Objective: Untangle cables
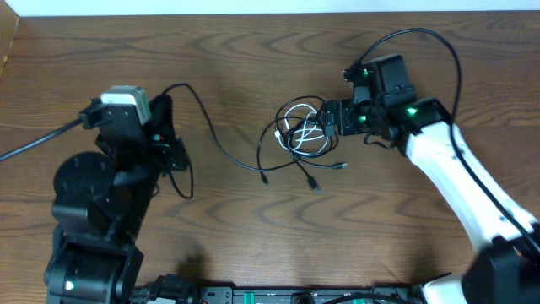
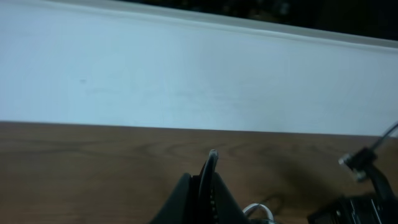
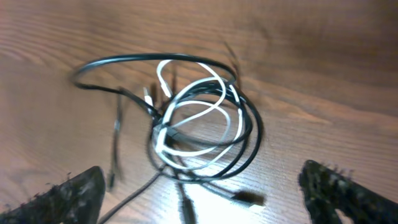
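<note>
Left gripper (image 2: 209, 182): jaws closed, with a thin black strand pinched between them and standing up above the tips. This is judged to be the black cable (image 3: 143, 57), whose free run in the overhead view arcs from that gripper across the table (image 1: 253, 51) to the knot. Right gripper (image 3: 200, 173): jaws wide apart, holding nothing, its fingers (image 3: 68, 199) short of the knot and well above the table. The white cable (image 3: 239, 118) lies coiled within the black loops near the table's centre, the two interlaced. A plug end (image 3: 250, 199) trails nearest the right wrist camera. Risk: closing here would catch nothing, while closing down at the knot would likely catch both colours at once, and any pull against the left hold would then tighten the knot rather than open it. Blur in the right wrist view leaves the exact crossings unclear.
</note>
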Controlling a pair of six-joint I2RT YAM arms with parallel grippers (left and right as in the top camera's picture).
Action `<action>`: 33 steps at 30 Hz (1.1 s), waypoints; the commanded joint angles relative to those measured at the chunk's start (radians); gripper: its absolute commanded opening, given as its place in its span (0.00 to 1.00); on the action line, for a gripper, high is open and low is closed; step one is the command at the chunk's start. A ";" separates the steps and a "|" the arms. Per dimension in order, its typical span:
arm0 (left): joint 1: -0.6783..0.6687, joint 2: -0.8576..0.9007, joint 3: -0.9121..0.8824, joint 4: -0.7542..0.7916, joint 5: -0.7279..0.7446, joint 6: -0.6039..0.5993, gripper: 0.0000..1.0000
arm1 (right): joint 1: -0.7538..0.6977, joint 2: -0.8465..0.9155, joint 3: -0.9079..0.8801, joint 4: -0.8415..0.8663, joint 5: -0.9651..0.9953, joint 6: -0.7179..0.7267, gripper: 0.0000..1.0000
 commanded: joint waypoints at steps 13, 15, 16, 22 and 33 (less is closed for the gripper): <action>0.154 0.150 0.016 -0.045 0.026 -0.047 0.07 | 0.083 0.311 0.012 0.183 0.154 0.090 0.86; 0.154 0.161 0.016 -0.045 0.023 -0.047 0.07 | 0.085 0.334 0.012 0.174 0.234 0.123 0.74; 0.154 0.164 0.016 -0.045 0.015 -0.047 0.08 | 0.085 0.344 0.012 0.163 0.270 0.145 0.69; 0.191 0.176 0.016 -0.066 -0.012 -0.046 0.08 | 0.043 0.328 0.016 0.032 0.477 0.222 0.01; 0.378 0.185 0.016 -0.112 0.031 -0.055 0.08 | -0.190 0.082 0.037 -0.066 0.243 0.222 0.04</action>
